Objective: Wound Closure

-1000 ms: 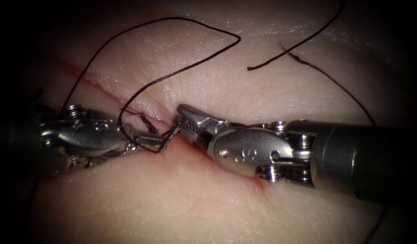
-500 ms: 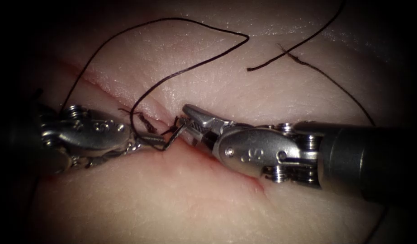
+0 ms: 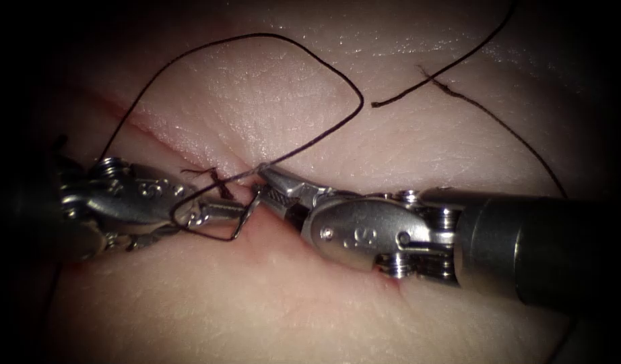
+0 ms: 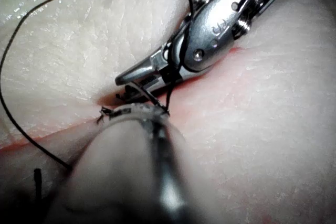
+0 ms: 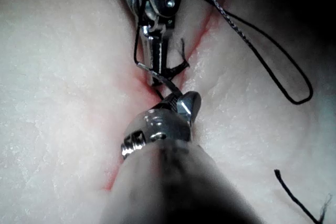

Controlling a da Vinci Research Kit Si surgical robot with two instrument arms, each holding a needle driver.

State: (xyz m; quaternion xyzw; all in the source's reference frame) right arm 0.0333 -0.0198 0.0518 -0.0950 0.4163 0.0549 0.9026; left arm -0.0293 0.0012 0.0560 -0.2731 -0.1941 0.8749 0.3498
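Note:
The tissue (image 3: 256,303) carries a red-edged cut (image 3: 155,131) running from upper left to lower right. My left tool (image 3: 223,211) lies over the cut's left stretch, its jaws shut, with dark thread looped around them. The thread bends by the left tool's tip and rises to my right tool (image 3: 265,183). That tool's jaws stand slightly open about it. Dark thread (image 3: 324,64) loops over the far tissue and crosses the right tool's tip. The left wrist view has the right tool (image 4: 139,81) at the thread (image 4: 144,94).
A second dark strand (image 3: 459,61) ends in a free tail on the far right tissue. Short frayed thread ends (image 3: 216,180) stick up from the cut by the left tool. Red fluid tints the cut's edges under the right tool's wrist (image 3: 391,276).
The right tool drew back to the right, then came in again lower and further left. The thread loop swung down across its tip. The thread's bend dropped slightly; the left tool stayed put.

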